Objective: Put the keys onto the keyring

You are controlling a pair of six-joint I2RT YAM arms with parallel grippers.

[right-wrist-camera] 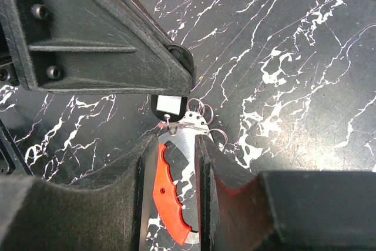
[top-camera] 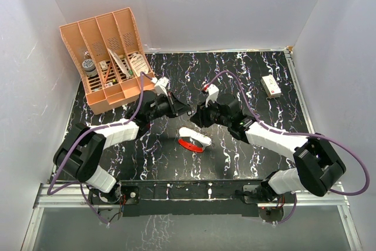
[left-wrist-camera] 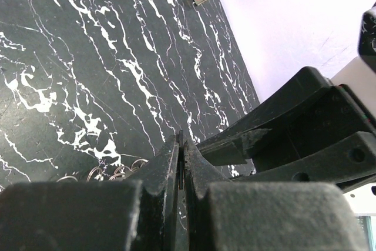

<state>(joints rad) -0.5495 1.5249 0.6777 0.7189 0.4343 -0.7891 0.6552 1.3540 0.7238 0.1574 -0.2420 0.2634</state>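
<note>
Black counter (top-camera: pixel 147 157) veined in white, enclosed on three sides by plain white walls (top-camera: pixel 205 4); a metal rail (top-camera: pixel 194 203) runs along the near edge. Back left: a peach slotted organizer (top-camera: pixel 108 57) holding small items. Back right: a small white box (top-camera: pixel 271 86) with a red mark, well apart from both arms. Centre: the two arms meet tip to tip. The left jaws are closed on the keys (right-wrist-camera: pixel 167 105), a flat dark piece with a pale middle, well above the keyring (right-wrist-camera: pixel 171 198). The keyring, white with a red crescent, shows in the gap of the right jaws, but lies on the counter well below them. Small wire rings (right-wrist-camera: pixel 204 113) show beside its tip
</note>
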